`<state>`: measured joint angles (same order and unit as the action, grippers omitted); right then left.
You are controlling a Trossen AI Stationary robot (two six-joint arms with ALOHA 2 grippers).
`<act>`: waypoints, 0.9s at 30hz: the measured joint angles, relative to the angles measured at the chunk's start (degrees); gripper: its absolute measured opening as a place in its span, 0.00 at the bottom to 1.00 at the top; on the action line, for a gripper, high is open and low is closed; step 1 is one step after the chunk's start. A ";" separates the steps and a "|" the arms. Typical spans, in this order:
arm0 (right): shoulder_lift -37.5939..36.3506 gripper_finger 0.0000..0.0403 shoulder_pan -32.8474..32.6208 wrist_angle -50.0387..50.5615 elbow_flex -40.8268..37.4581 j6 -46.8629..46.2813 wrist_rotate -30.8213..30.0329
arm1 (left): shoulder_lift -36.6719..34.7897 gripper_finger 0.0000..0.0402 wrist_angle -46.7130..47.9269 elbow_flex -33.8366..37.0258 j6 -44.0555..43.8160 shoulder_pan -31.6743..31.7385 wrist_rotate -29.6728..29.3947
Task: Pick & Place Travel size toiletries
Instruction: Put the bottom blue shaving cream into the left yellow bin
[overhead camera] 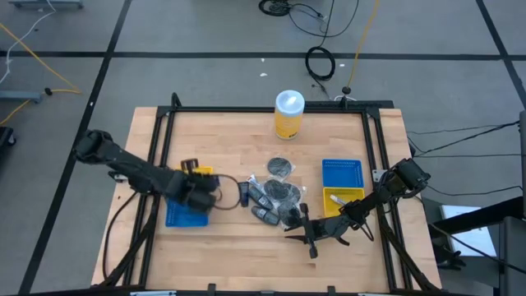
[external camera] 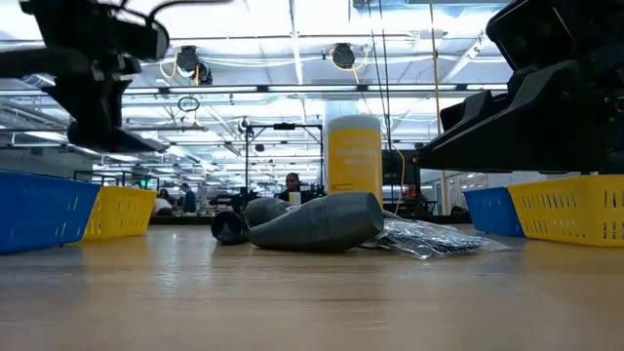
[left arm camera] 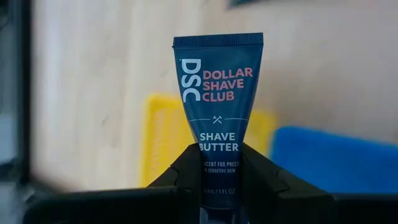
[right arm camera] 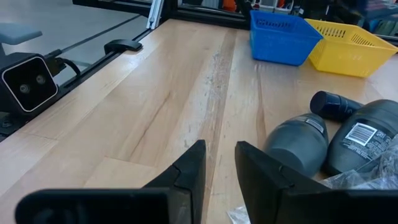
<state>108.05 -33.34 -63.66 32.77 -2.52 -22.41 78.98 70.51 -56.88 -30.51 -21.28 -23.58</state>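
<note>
The left claw [left arm camera: 217,177] grips a dark shave butter tube [left arm camera: 217,99] upright above the yellow and blue trays [overhead camera: 187,215]. The right claw [right arm camera: 219,163] hovers low, fingers slightly parted and empty, near the toiletries [overhead camera: 275,201] at mid-bench.

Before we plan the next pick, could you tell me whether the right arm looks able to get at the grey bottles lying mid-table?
Probably yes. The right gripper is nearly shut, holds nothing and sits low just beside the grey bottles, with plastic-wrapped items between. The left gripper, shut on a shave butter tube, is off by the left trays.
</note>
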 joint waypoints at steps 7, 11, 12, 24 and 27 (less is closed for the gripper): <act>0.00 0.19 -0.02 0.07 0.00 -0.10 0.00 | -0.02 0.18 4.19 3.99 4.41 7.58 6.16; 0.00 0.19 0.00 0.27 0.00 -0.76 0.00 | 0.00 0.18 4.12 8.01 4.97 10.03 8.18; 0.00 0.19 -0.01 0.29 0.00 -0.87 0.00 | 0.00 0.18 3.55 8.98 5.05 10.44 8.24; 0.00 0.19 0.00 0.28 0.00 -0.87 0.00 | 0.02 0.18 -5.29 15.12 9.88 11.25 12.27; 0.00 0.19 -0.02 0.29 0.00 -0.87 0.00 | 0.02 0.18 -7.07 15.12 10.10 10.80 12.29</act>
<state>108.05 -33.36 -63.37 32.77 -3.40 -22.41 79.00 63.44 -41.76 -20.40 -10.47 -11.29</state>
